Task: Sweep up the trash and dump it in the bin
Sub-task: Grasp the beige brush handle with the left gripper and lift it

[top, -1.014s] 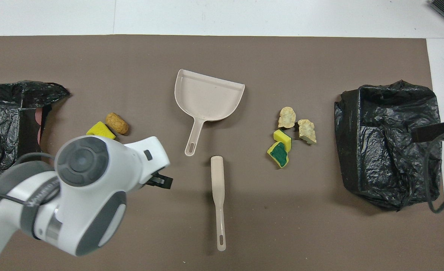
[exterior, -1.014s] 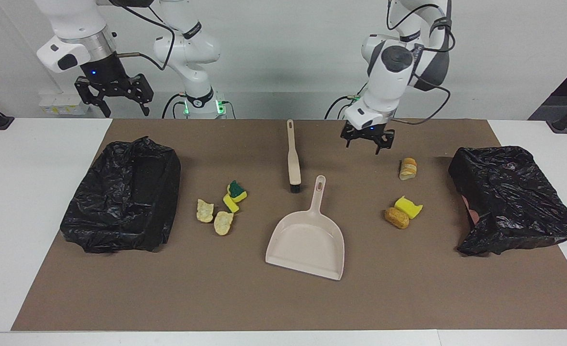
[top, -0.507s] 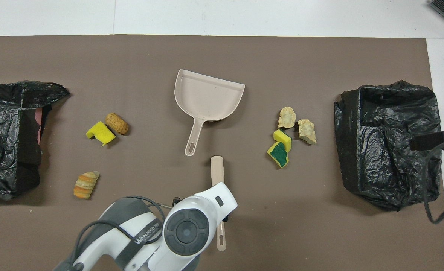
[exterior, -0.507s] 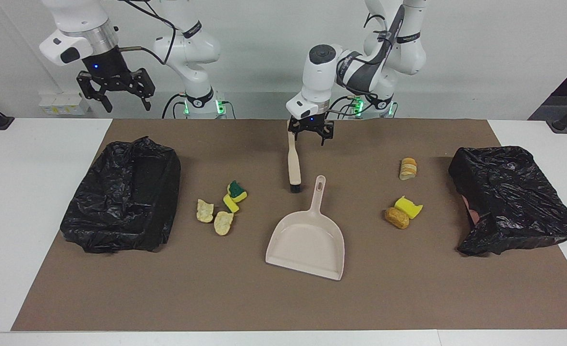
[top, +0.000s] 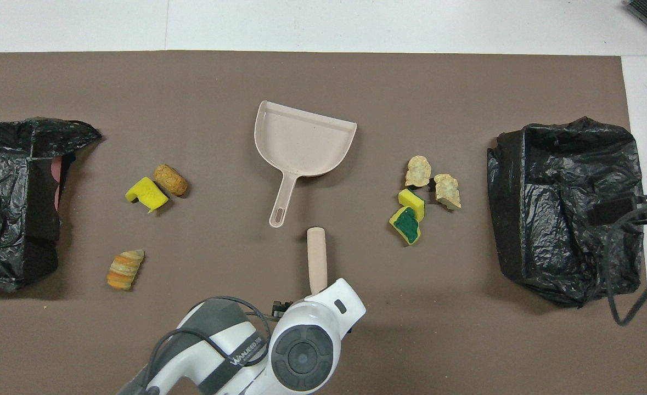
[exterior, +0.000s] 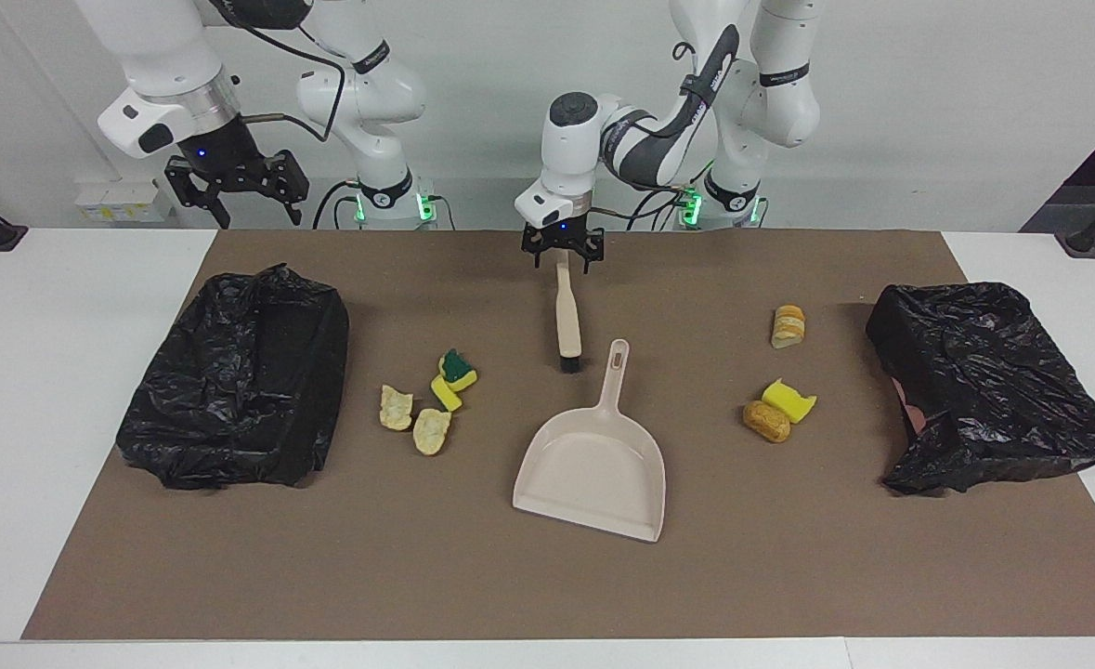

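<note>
The trash lies in two clusters. Sponge pieces [exterior: 455, 373] and bread chunks [exterior: 414, 420] sit near the black-bagged bin [exterior: 241, 390] at the right arm's end. A yellow sponge [exterior: 790, 400], a brown chunk [exterior: 765, 421] and a striped roll [exterior: 789, 326] lie toward the other bin [exterior: 984, 386]. The beige dustpan [exterior: 593, 465] rests mid-table, and the brush [exterior: 566, 311] lies just nearer the robots. My left gripper [exterior: 563, 260] is open, low over the end of the brush handle, its fingers on either side of it. My right gripper [exterior: 252, 206] hangs open, high by its bin, waiting.
A brown mat [exterior: 547, 585] covers the table's middle, with white tabletop [exterior: 36, 372] at both ends. In the overhead view the left arm's wrist [top: 307, 340] hides the brush handle's end; the brush head [top: 316, 255] and dustpan [top: 304, 137] show.
My left arm has swung from over the trash at its end of the table to the brush handle and come lower. My right gripper has shifted slightly toward the middle.
</note>
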Robot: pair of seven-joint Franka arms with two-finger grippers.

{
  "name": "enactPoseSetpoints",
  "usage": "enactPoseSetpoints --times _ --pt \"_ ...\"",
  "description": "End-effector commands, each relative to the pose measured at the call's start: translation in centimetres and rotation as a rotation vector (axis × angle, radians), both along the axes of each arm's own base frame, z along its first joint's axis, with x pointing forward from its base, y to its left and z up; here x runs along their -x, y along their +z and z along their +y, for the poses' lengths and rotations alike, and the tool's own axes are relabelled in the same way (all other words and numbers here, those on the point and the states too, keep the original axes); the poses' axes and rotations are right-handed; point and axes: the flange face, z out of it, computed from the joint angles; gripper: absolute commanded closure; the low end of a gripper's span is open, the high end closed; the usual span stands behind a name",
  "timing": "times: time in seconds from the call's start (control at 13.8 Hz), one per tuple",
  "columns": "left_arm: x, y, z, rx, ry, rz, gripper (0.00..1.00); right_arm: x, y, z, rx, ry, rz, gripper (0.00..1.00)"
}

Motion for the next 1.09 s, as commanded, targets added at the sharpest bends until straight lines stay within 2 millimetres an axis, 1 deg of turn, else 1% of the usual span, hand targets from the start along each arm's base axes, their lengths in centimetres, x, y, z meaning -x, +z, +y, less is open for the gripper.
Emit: enactPoseSetpoints --times 0.0,0.07,0.14,0.29,0.36,0.43,0.51,0.65,0.8,0.87,0.94,1.01 --pt "1.2 -2.0 -0.3 -0.01 -0.012 -0.005 0.0 0.7 0.1 -0.1 -0.01 0.031 -0.009 0.0" --pt "1.1 -2.1 -0.2 -0.013 -0.011 -0.003 0.0 0.7 0.1 -0.1 -0.01 0.033 -0.009 0.0" --pt "1.1 -1.9 -0.3 -0.012 -0.012 -0.004 0.05 0.7 0.1 -0.1 -0.01 0.033 -0.009 0.0" --pt "0.7 -1.5 -0.2 -0.008 -0.015 -0.007 0.25 0.7 0.1 -0.1 -0.01 0.033 -0.009 0.0" --pt "0.4 -1.2 0.0 -0.005 -0.011 -0.009 0.29 0.7 0.1 -0.1 -0.01 0.033 -0.009 0.0" --pt "0.3 -1.2 0.0 -0.004 -0.011 -0.009 0.29 0.7 0.1 -0.1 -0.01 0.033 -0.009 0.0" --pt "0.3 -1.1 0.1 -0.003 -0.009 -0.01 0.32 0.7 0.0 -0.1 -0.01 0.033 -0.007 0.0" --pt "0.2 -1.1 0.1 -0.001 -0.006 -0.011 0.43 0.7 0.0 -0.1 -0.01 0.033 -0.007 0.0" --pt "0.1 -0.6 0.0 0.006 -0.003 -0.016 0.51 0.7 0.0 -0.1 -0.01 0.033 -0.007 0.0" --pt "0.0 -0.5 0.1 0.008 0.003 -0.017 0.73 0.7 0.1 -0.1 -0.01 0.033 -0.009 0.0" --pt "-0.1 -0.6 0.1 0.006 0.012 -0.016 1.0 0.7 0.1 -0.1 -0.01 0.033 -0.009 0.0" --pt "-0.3 -0.3 0.2 0.011 0.03 -0.017 1.0 0.7 0.1 -0.1 -0.01 0.033 -0.009 0.0"
